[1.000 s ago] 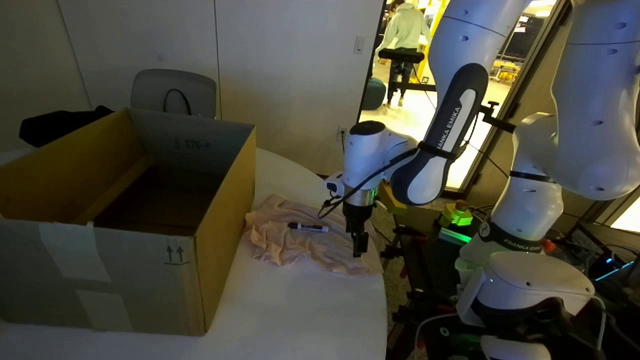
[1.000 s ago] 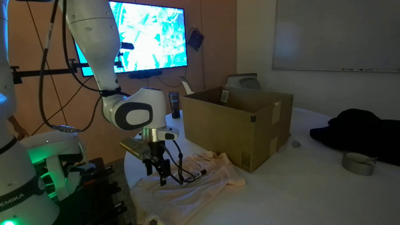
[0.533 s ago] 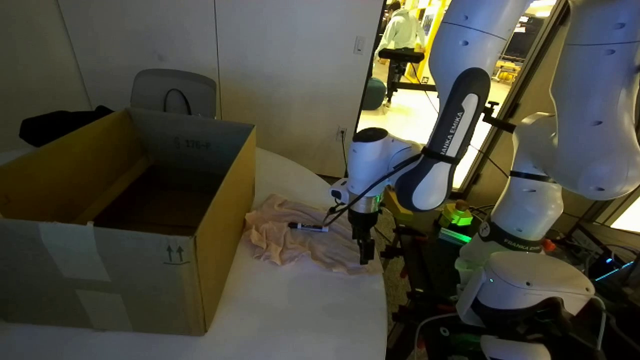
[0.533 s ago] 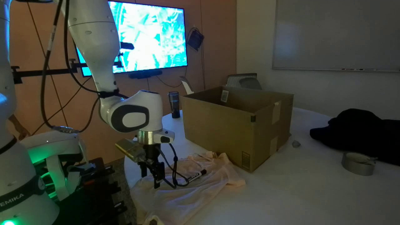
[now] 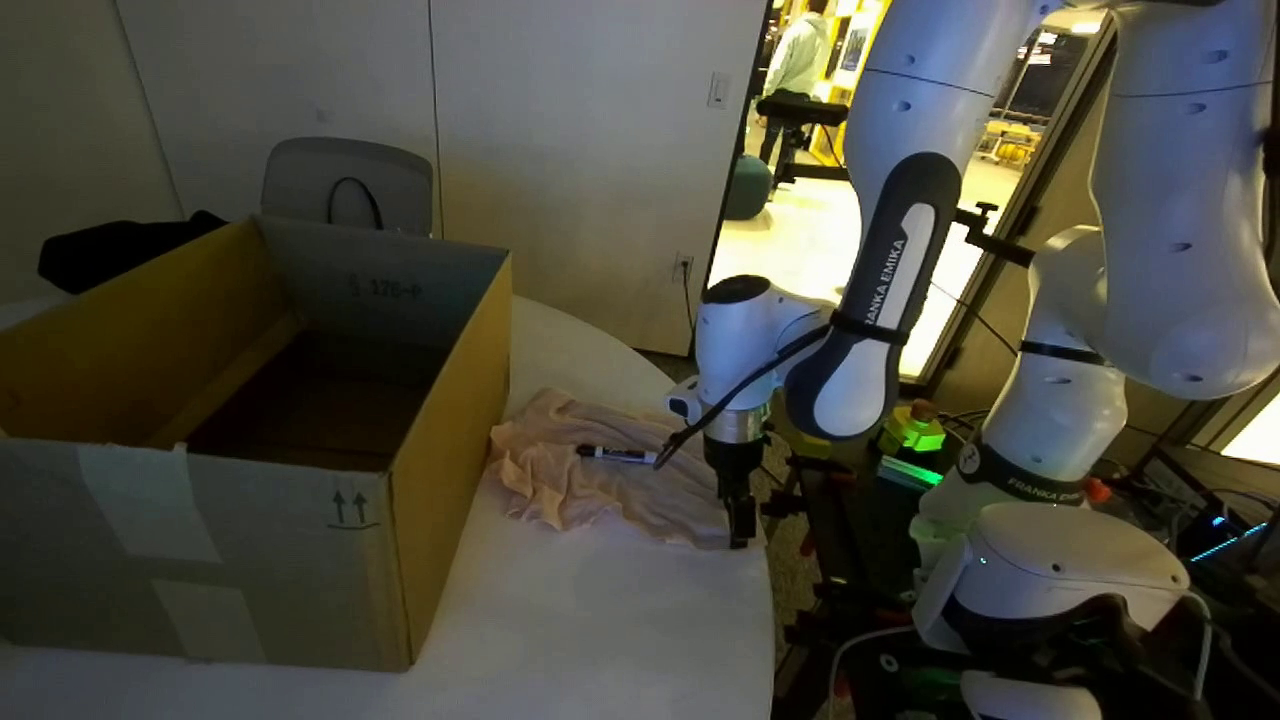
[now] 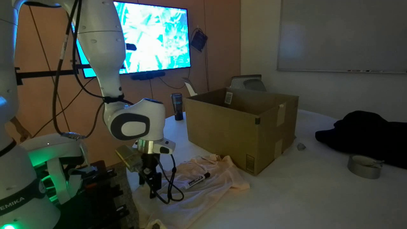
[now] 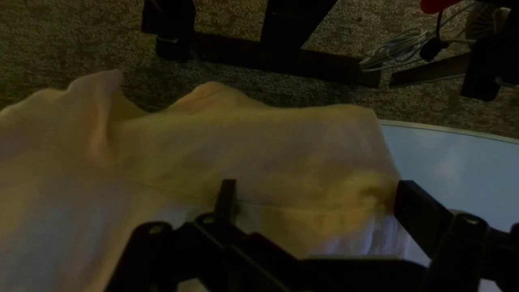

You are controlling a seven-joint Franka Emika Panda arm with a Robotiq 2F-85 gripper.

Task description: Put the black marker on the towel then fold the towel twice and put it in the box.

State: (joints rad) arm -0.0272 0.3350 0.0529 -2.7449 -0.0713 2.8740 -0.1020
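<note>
- Towel (image 5: 600, 500), pale peach and faintly mottled, spreads just below the middle of the frame in an exterior view, its left part bunched into soft ridges, its right part flatter and reaching the edge of the white table (image 5: 590, 630).
- Seen from the wrist, the towel shows yellow and mauve tones, fills the left and middle of the frame, and has a wavy upper edge against carpet (image 7: 81, 40); a thin line runs across it.
- Marker (image 6: 197, 180) lies on the towel in both exterior views: black cap, white barrel, dark lettering. It slants in an exterior view, cap toward the upper right.
- Box (image 5: 300, 590), brown cardboard, stands upright with its top uncovered at the left of the frame, with pale patches and two black arrows on its near wall and print on the inner far wall. The towel is just beside it; whether they touch, I cannot tell.
- Gripper (image 7: 316, 188) points down over the towel's right end in an exterior view; its fingers (image 7: 421, 219) are well apart, the towel showing in the gap in the wrist view. Whether the tips touch it I cannot tell.
- Tumbler (image 6: 177, 106) stands left of the box; a tape roll (image 6: 364, 167) and dark heap (image 6: 365, 133) lie at the right of the frame.
</note>
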